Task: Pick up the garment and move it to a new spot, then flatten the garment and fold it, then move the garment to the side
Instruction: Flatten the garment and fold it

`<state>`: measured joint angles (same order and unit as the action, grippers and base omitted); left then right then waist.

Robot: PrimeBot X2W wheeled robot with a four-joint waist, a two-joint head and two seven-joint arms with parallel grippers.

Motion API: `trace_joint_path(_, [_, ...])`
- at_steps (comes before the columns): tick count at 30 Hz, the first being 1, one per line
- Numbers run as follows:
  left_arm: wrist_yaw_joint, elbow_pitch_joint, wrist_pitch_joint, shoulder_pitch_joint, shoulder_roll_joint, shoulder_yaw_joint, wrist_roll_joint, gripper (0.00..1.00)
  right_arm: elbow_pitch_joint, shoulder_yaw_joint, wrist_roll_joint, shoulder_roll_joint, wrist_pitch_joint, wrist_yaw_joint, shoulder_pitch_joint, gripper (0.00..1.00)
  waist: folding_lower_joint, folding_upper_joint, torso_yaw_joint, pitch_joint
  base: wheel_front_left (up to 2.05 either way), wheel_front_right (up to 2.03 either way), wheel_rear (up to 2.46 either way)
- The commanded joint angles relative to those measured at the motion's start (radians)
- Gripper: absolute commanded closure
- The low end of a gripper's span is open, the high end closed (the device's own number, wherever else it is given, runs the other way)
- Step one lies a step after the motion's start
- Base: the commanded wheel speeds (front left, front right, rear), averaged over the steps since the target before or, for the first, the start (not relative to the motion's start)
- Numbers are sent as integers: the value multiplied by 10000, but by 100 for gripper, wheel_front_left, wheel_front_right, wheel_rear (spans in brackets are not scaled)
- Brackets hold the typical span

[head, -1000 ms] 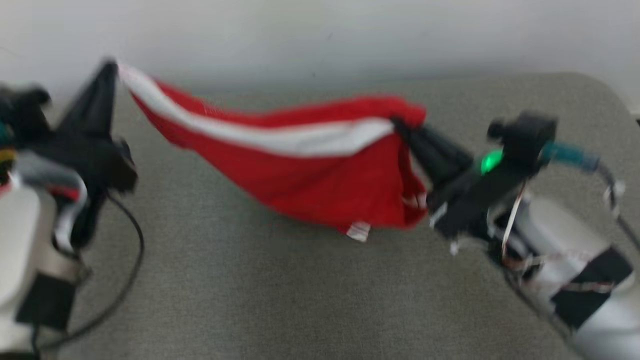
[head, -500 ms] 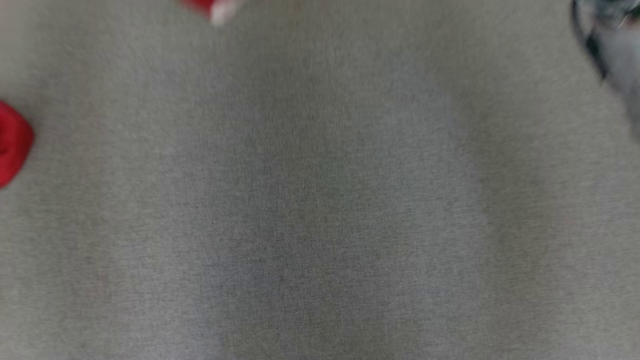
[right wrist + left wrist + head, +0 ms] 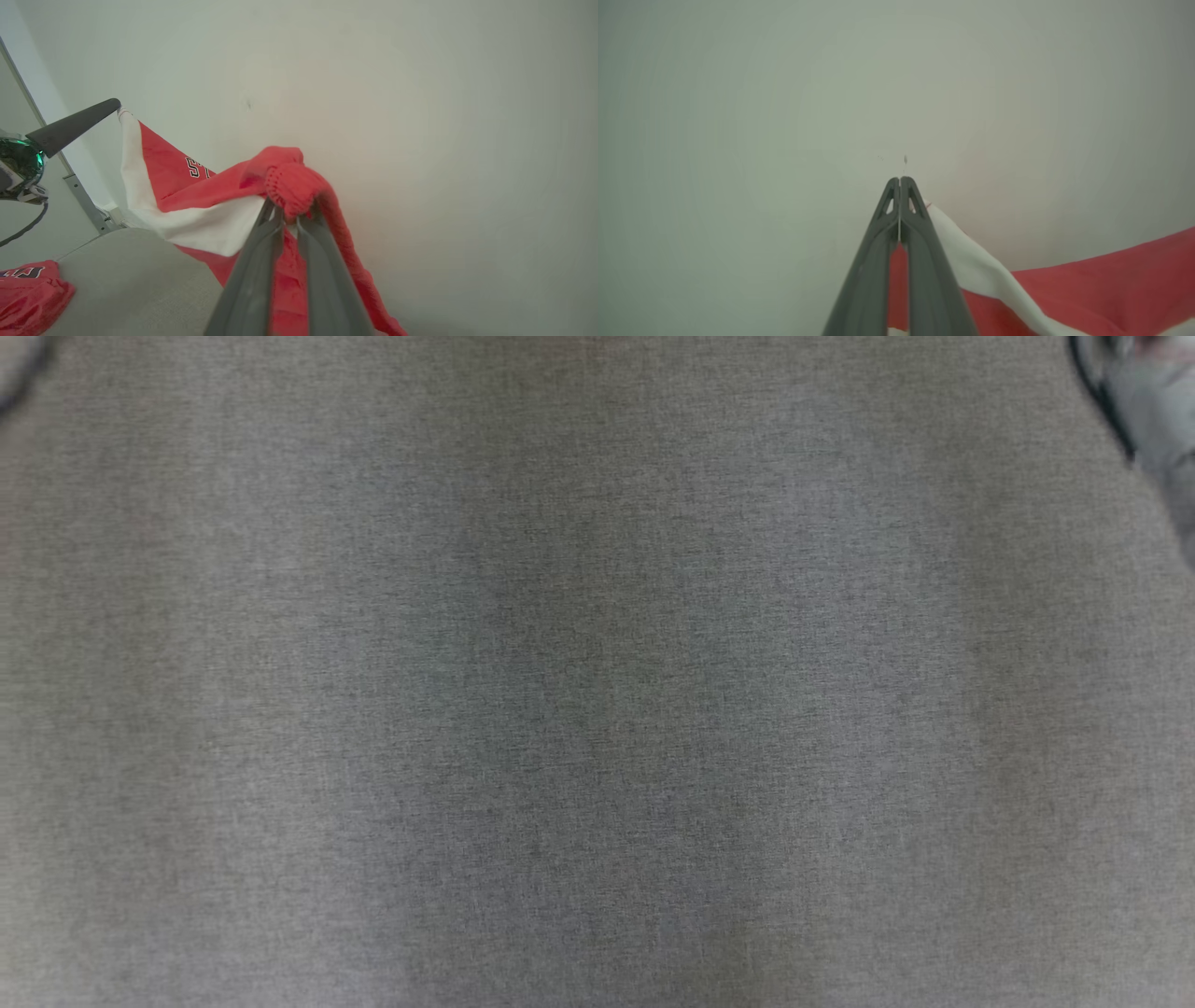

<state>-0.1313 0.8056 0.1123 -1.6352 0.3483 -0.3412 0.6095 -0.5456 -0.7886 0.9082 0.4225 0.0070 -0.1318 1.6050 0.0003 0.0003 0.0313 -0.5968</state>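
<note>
Garment (image 3: 210, 186) up in the air, held at two ends

It is red with a broad white band and a bit of black-edged white lettering; a white corner is pinched in my left gripper (image 3: 899, 179), a bunched ribbed red edge in my right gripper (image 3: 289, 212). The cloth sags between them, and a red strip trails down past my right fingers

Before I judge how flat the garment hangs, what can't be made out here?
Head view: blurred; pale forearm cut off by the corner.
Left wrist view: garment runs off the bottom and right edges.
Right wrist view: lettering half hidden by a fold; right gripper tips buried in bunched cloth; second red cloth cut by the left edge.
</note>
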Motion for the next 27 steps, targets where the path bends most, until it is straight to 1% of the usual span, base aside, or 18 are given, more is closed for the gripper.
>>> trace_joint_path(1, [18, -152, 193, 525, 56, -118, 282, 100, 114, -214, 209, 164, -165, 23, -380, 100, -3, -3, -46, 155, 0, 0, 0])
trace_joint_path(4, [17, -603, 668, 1757, 132, -214, 907, 100, 405, -645, 534, 597, -510, 23, -1265, 100, -3, -3, -50, 510, 0, 0, 0])
trace_joint_path(5, [17, -603, 668, 1757, 132, -214, 907, 100, 405, -645, 534, 597, -510, 23, -1265, 100, -3, -3, -50, 510, 0, 0, 0])
trace_joint_path(7, [16, -1027, 936, 2855, 251, -268, 1228, 100, 735, -881, 816, 891, -814, 23, -2013, 100, -3, -3, -46, 867, 0, 0, 0])
trace_joint_path(10, [16, -1839, 1255, 4808, 418, -148, 1706, 100, 1437, -1300, 1139, 1507, -1171, 23, -3373, 100, -3, -3, -31, 1468, 0, 0, 0])
trace_joint_path(12, [92, -2506, 1382, 6231, 382, 43, 1907, 100, 1932, -1521, 1323, 2032, -1369, 23, -4372, 100, -3, -3, -52, 1861, 0, 0, 0])
trace_joint_path(13, [385, -3256, 1465, 7839, 406, 343, 2135, 100, 2407, -1588, 1558, 2518, -1611, 23, -5495, 100, -3, -3, -39, 2209, 0, 0, 0])
trace_joint_path(14, [527, -3652, 1505, 8579, 408, 487, 2215, 100, 2594, -1571, 1634, 2713, -1771, 23, -5985, 100, -3, -3, -30, 2358, 0, 0, 0])
trace_joint_path(17, [985, -4777, 1529, 10743, 274, 1013, 2455, 100, 3034, -1549, 1842, 3234, -2068, 23, -7460, 100, -3, -3, -32, 2758, 0, 0, 0])
trace_joint_path(19, [1217, -5370, 1545, 11990, 118, 1407, 2568, 100, 3277, -1504, 1966, 3456, -2214, 24, -8393, 100, -3, -3, -47, 3001, 0, 0, 0])
trace_joint_path(22, [1384, -6023, 1541, 13500, -171, 1749, 2362, 100, 3575, -1478, 1928, 3654, -2387, 26, -9596, 100, -3, -3, -82, 3314, 0, 0, 0])
trace_joint_path(25, [1375, -6333, 1543, 14655, -692, 2087, 2426, 100, 3853, -1506, 1960, 3671, -2468, 26, -10747, 100, -3, -3, -106, 3696, 0, 0, 0])
trace_joint_path(27, [1380, -6387, 1543, 15318, -903, 2252, 2230, 100, 3919, -1491, 1864, 3759, -2501, 26, -11415, 100, -3, -3, -90, 3935, 0, 0, 0])
